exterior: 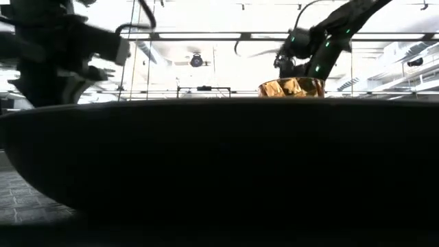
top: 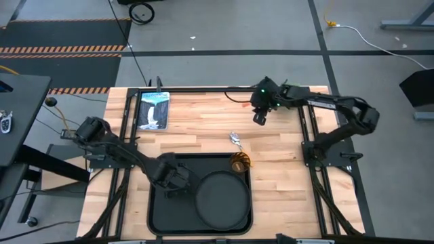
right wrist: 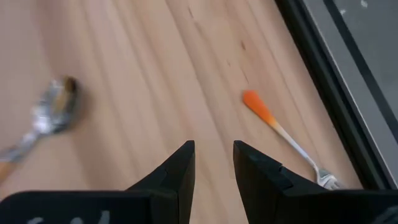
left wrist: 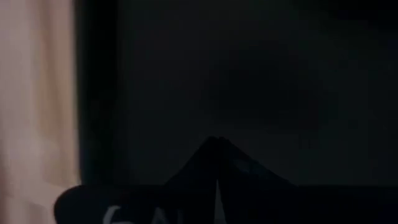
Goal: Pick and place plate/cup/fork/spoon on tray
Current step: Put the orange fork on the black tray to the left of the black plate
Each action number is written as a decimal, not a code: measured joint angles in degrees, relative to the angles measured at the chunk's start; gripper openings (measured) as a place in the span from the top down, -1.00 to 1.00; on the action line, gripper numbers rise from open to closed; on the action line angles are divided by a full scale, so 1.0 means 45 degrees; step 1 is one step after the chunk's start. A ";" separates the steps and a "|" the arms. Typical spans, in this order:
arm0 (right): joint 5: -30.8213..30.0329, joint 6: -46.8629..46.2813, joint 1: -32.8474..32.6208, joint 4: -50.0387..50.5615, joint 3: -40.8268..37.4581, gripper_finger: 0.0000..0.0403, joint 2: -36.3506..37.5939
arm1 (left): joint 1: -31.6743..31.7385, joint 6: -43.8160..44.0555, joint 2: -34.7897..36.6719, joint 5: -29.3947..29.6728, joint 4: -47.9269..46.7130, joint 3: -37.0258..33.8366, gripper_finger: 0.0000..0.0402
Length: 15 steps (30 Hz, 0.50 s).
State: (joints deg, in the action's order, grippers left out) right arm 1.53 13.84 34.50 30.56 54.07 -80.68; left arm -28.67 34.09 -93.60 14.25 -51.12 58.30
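The black tray [top: 163, 210] lies at the table's near middle, and the round black plate [top: 220, 198] rests flat in its right half. At the tray's far right corner stands the amber cup [top: 240, 163], upright, also seen in the low view [exterior: 291, 87]. The spoon [top: 235, 139] lies on the wood just beyond the tray. The fork [right wrist: 286, 134] lies flat on the wood near the table's rail, below my right gripper. My left gripper [left wrist: 216, 180] is shut over the tray's left part [top: 178, 186], holding nothing. My right gripper [right wrist: 213, 165] hovers open above the far table [top: 259, 116], empty.
A flat card with a blue picture [top: 152, 110] lies at the table's far left corner. Black frame rails [top: 308, 129] run along both sides of the table. Bare wood shows between the spoon and the card, and to the right of the tray.
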 joint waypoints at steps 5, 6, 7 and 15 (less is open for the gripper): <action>-0.0134 0.0968 0.0681 0.0536 0.0637 0.41 -0.1664 | 0.0053 -0.0969 0.0998 0.0602 0.0139 -0.0250 0.95; -0.0260 0.1145 0.0824 0.0730 0.0873 0.39 -0.2000 | 0.0164 -0.1148 0.1250 0.0654 0.0197 -0.0390 0.95; -0.0398 0.1343 0.0978 0.0945 0.1126 0.37 -0.2307 | 0.0297 -0.1373 0.1525 0.0686 0.0444 -0.0582 0.96; -0.0538 0.2662 0.2186 0.2360 0.3603 0.12 -0.4415 | 0.1865 -0.3055 0.3391 0.0583 0.2297 -0.2244 0.98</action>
State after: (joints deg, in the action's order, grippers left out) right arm -0.89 25.81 44.34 41.18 70.28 -100.55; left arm -20.27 20.34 -78.34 16.87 -40.78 48.21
